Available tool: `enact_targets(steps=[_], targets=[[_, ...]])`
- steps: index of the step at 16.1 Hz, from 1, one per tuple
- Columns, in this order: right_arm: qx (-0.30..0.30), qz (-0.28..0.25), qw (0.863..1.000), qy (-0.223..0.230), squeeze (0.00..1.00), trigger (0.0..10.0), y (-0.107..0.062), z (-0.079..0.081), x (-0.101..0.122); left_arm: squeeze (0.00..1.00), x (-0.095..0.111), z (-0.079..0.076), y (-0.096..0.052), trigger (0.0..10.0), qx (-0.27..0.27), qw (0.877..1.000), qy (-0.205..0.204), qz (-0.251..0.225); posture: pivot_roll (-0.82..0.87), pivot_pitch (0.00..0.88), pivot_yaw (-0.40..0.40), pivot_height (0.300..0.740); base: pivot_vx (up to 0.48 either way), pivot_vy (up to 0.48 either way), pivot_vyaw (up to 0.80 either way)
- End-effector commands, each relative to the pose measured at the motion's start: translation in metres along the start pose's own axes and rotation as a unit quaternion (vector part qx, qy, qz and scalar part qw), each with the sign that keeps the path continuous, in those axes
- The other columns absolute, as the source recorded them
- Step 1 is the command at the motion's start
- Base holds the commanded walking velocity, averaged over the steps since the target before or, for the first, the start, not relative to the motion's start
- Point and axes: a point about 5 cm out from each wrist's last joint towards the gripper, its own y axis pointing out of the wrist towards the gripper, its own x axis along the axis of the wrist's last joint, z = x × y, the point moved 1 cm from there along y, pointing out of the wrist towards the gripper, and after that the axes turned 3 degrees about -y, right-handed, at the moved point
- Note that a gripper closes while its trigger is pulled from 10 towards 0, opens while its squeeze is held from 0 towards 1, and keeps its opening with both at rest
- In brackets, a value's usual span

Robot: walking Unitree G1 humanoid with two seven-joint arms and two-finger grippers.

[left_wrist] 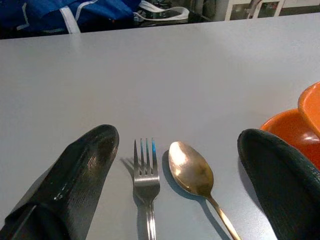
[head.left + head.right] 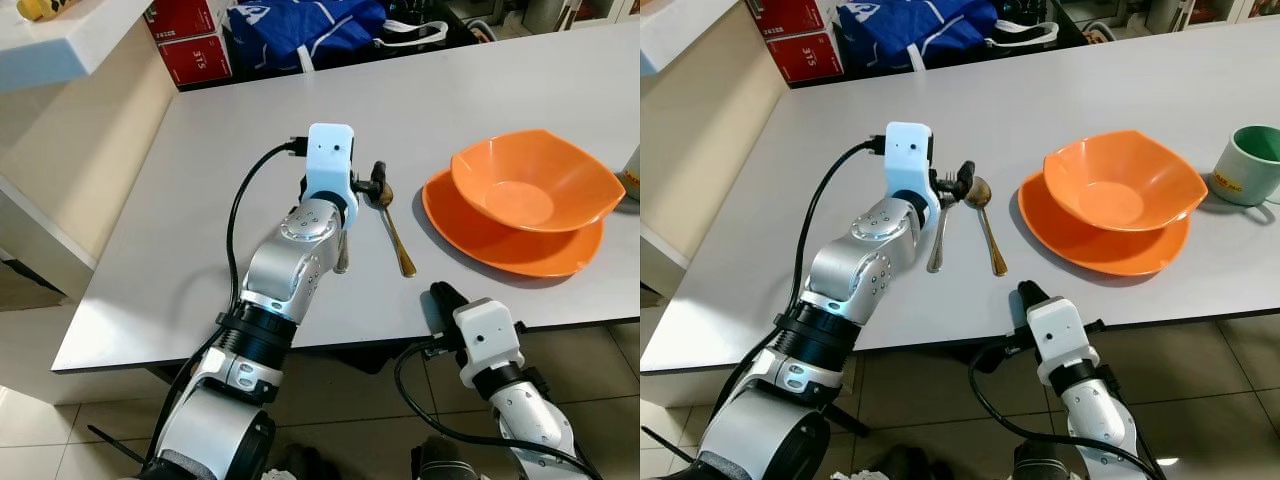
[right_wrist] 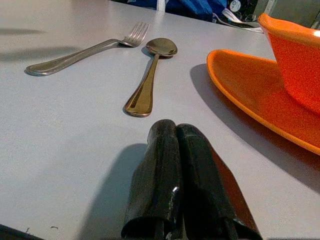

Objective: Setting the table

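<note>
Fingers (image 1: 87,165) spread either side of fork (image 1: 145,175) & spoon (image 1: 192,172)

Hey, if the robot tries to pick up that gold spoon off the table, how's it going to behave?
The spoon looks like polished metal, so probably stiff but slippery between the left end effector fingers. It lies flat on the smooth grey table, so it may slide rather than lift. The fork lies close beside it and could get nudged.
</note>
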Motion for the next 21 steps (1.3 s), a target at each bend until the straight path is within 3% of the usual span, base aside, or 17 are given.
enact_targets(steps=[1,4,6,8,9,10,12,13,15,18,21], targets=[[0.009,0.007,1.0,0.004,0.0,10.0,-0.001,0.005,-0.003,0.0,0.015,-0.013,-0.003,10.0,-0.029,0.999,0.002,-0.042,-0.33,0.057,0.17,0.702,0.0,0.0,0.0],[0.004,0.004,1.0,0.004,0.0,10.0,0.002,0.005,-0.002,0.0,0.035,-0.012,-0.016,10.0,-0.053,0.991,0.03,-0.117,-0.32,0.053,0.173,0.702,0.0,0.0,0.0],[-0.005,-0.002,1.0,0.004,0.0,10.0,0.006,0.003,-0.001,0.0,0.042,0.007,-0.026,10.0,-0.044,0.987,0.046,-0.151,-0.32,0.042,0.176,0.702,0.0,0.0,0.0],[-0.011,-0.005,1.0,0.004,0.0,10.0,0.008,0.001,0.0,0.0,0.042,0.023,-0.031,10.0,-0.026,0.986,0.053,-0.156,-0.31,0.036,0.175,0.702,0.0,0.0,0.0],[-0.011,-0.005,1.0,0.004,0.0,10.0,0.008,0.001,0.0,0.0,0.042,0.023,-0.031,10.0,-0.026,0.986,0.053,-0.156,-0.31,0.036,0.175,0.702,0.0,0.0,0.0],[-0.013,-0.011,1.0,0.004,0.0,10.0,0.013,0.0,0.001,0.0,0.037,0.055,-0.042,10.0,0.022,0.984,0.083,-0.156,-0.29,0.024,0.169,0.702,0.0,0.0,0.0],[-0.015,-0.014,1.0,0.003,0.0,10.0,0.016,0.0,0.002,0.0,0.033,0.081,-0.054,10.0,0.059,0.981,0.108,-0.153,-0.28,0.022,0.169,0.702,0.0,0.0,0.0],[-0.015,-0.016,1.0,0.003,0.0,10.0,0.018,-0.001,0.002,0.0,0.024,0.101,-0.068,10.0,0.086,0.981,0.106,-0.136,-0.26,0.017,0.166,0.702,0.0,0.0,0.0],[-0.013,-0.02,1.0,0.005,0.0,10.0,0.022,0.0,0.003,0.0,0.006,0.119,-0.094,10.0,0.109,0.98,0.123,-0.111,-0.24,0.013,0.164,0.702,0.0,0.0,0.0],[-0.008,-0.024,1.0,0.005,0.0,10.0,0.023,-0.001,0.002,0.0,-0.025,0.128,-0.122,10.0,0.122,0.982,0.124,-0.074,-0.23,0.007,0.154,0.702,0.0,0.0,0.0],[-0.008,-0.032,0.999,0.002,0.0,10.0,0.024,-0.003,0.003,0.0,-0.056,0.114,-0.145,10.0,0.109,0.985,0.124,-0.04,-0.23,0.002,0.144,0.702,0.0,0.0,0.0]])
